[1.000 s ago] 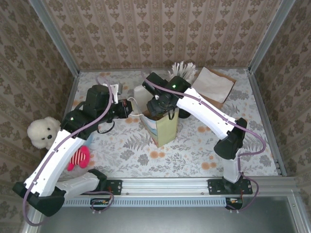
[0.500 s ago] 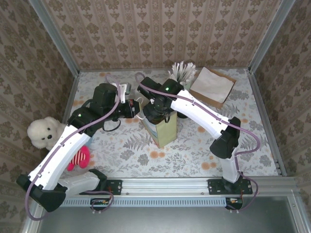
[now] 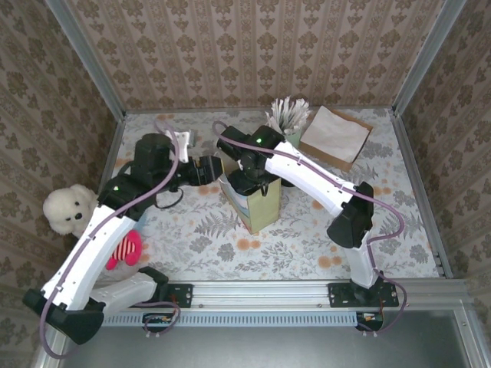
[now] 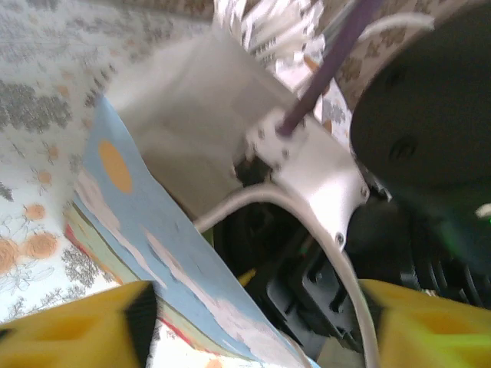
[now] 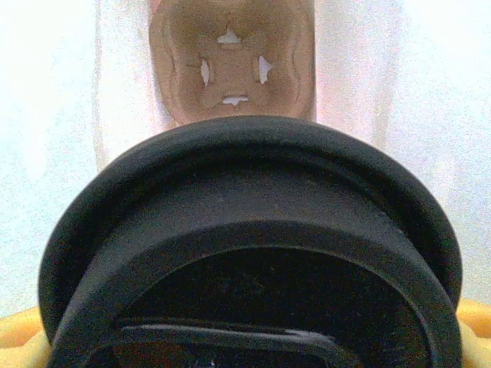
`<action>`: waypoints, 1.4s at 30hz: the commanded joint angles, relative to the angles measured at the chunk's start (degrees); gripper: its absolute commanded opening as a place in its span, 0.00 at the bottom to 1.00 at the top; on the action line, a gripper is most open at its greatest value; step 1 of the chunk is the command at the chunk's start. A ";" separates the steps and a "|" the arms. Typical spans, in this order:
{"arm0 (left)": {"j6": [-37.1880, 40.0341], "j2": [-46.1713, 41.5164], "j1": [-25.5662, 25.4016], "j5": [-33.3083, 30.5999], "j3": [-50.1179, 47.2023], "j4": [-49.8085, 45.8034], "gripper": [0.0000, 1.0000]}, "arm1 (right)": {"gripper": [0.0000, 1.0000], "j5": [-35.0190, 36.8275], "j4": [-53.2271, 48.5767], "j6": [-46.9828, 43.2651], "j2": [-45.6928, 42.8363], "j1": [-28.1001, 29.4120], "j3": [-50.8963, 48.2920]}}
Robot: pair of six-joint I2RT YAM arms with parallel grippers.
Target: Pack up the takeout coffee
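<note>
A blue-and-green paper bag [image 3: 259, 207] stands open in the middle of the table. My right gripper [image 3: 247, 181] reaches down into its mouth. In the right wrist view the takeout coffee [image 5: 253, 222] sits between my yellow fingertips [image 5: 19, 337], its round black lid towards the camera. Beyond it are the bag's white inner walls and brown bottom [image 5: 232, 65]. My left gripper [image 3: 213, 169] is at the bag's left rim with its fingers [image 4: 77, 326] wide apart. Between them I see the bag's blue side [image 4: 138, 222] and a white cord handle [image 4: 245, 198], neither gripped.
A pale cup of white sticks [image 3: 288, 115] and a flat brown paper packet [image 3: 336, 134] lie at the back right. A white teddy bear [image 3: 67, 208] and a pink toy [image 3: 127, 249] sit at the left. Metal posts and patterned walls enclose the table.
My left gripper has gone from shut to open at the bag's rim. My right arm has moved further over the bag's mouth.
</note>
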 commanded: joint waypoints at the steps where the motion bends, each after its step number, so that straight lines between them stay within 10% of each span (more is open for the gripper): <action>1: 2.97 -2.00 6.40 -1.30 3.36 -0.69 0.87 | 0.69 -1.27 -3.20 -1.20 -1.32 0.47 -1.03; 5: 5.06 3.97 9.70 -16.20 7.88 -8.33 0.94 | 0.69 -2.04 -2.41 -2.32 -2.88 0.42 -2.81; 17: 33.42 26.28 9.83 12.71 21.50 -8.84 0.94 | 0.68 -4.04 2.42 -2.75 -6.01 0.45 -8.99; 25: 48.99 36.37 8.21 16.82 30.93 -19.57 0.88 | 0.68 -3.76 3.67 -3.01 -7.33 0.43 -11.23; 42: 50.53 45.26 5.80 12.47 38.69 -23.62 0.28 | 0.68 -5.48 3.59 -4.09 -5.50 0.38 -12.46</action>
